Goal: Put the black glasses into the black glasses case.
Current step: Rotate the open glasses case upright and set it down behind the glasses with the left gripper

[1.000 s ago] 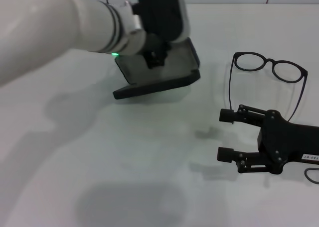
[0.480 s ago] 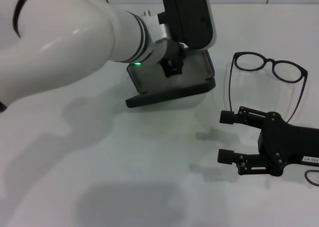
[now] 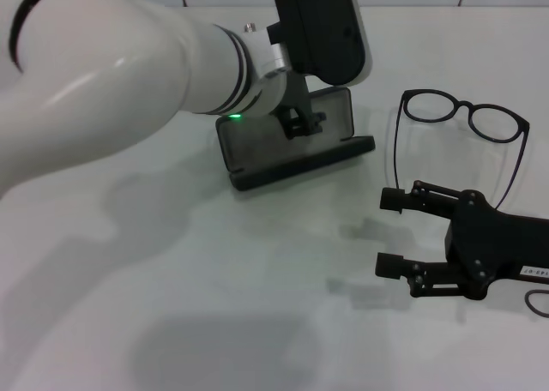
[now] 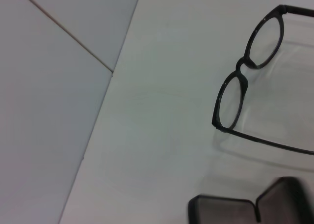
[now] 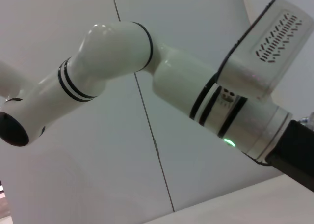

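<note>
Left gripper [image 3: 300, 121] is down at the black glasses case [image 3: 292, 147], its dark fingers reaching onto the raised lid from above; they look half open at the lid's upper edge, though the bulky wrist housing hides much of the contact, so I would not swear to the exact gap. That case stands open on the white table [image 3: 214, 279], its greyish inner face turned toward the near side and its lower half lying flat in front with a long dark edge. A small green light glows on the white arm just beside the case.

To the right of the case, a little apart from it, the black glasses [image 3: 463, 117] lie on the table with their temple arms unfolded and running toward the near side. From the left wrist camera the same glasses [image 4: 248, 69] show both rounded lenses resting on the surface, with a corner of the case [image 4: 245, 209] nearer the camera.

Right gripper [image 3: 396, 232] hangs low at the near right, close to the ends of the temple arms but not touching them. Its two black fingers are spread apart, pointing leftward, with nothing between them.
</note>
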